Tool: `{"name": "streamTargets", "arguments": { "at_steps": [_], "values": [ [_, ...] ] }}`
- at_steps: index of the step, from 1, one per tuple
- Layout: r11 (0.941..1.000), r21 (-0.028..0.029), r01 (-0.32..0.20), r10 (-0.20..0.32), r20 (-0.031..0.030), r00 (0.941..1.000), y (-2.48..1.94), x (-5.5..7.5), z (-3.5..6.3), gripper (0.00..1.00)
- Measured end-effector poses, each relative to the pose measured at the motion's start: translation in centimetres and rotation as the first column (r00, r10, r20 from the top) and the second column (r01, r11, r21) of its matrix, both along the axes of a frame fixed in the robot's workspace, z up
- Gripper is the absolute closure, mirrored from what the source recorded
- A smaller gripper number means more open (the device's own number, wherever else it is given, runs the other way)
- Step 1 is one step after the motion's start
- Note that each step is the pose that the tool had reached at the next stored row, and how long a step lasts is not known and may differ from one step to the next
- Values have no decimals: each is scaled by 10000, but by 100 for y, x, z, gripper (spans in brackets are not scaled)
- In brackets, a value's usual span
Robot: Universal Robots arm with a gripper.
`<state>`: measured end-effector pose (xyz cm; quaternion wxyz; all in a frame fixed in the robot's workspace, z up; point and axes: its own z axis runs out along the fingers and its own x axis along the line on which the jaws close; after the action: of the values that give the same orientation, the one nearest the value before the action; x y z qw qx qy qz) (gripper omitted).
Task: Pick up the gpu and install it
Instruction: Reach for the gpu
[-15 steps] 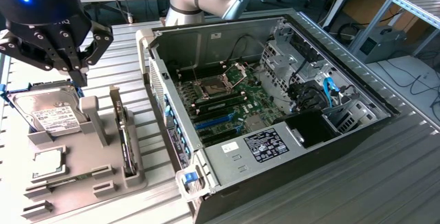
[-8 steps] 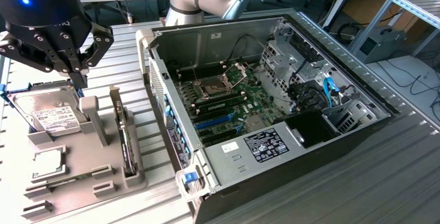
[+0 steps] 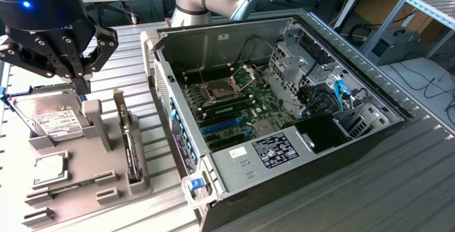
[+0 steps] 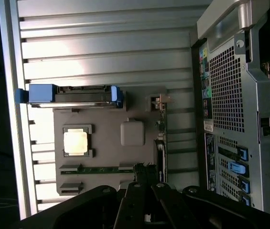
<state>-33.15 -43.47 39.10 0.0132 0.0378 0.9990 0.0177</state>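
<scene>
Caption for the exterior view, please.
Closed gripper hovers above the parts tray, gpu standing on edge in its slot, beside the opened computer case.

We see the claw (image 3: pixel 67 64) cut off by the exterior view's top and left edges, and it hides at most a corner of the hard drive (image 3: pixel 51 119). The gpu (image 3: pixel 129 146) stands edge-on in the grey holder (image 3: pixel 89 162), so its face is hidden from us; in the wrist view the claw covers one end of it. Glare washes out the processor chip (image 4: pixel 75 141). We cannot read the case label (image 3: pixel 274 151): its print is too small.
</scene>
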Motion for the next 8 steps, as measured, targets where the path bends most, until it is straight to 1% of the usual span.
{"name": "streamTargets", "arguments": {
  "at_steps": [8],
  "values": [
    [10000,-1,0,0,-1,10000,-62,0,-1,89]
  ]
}}
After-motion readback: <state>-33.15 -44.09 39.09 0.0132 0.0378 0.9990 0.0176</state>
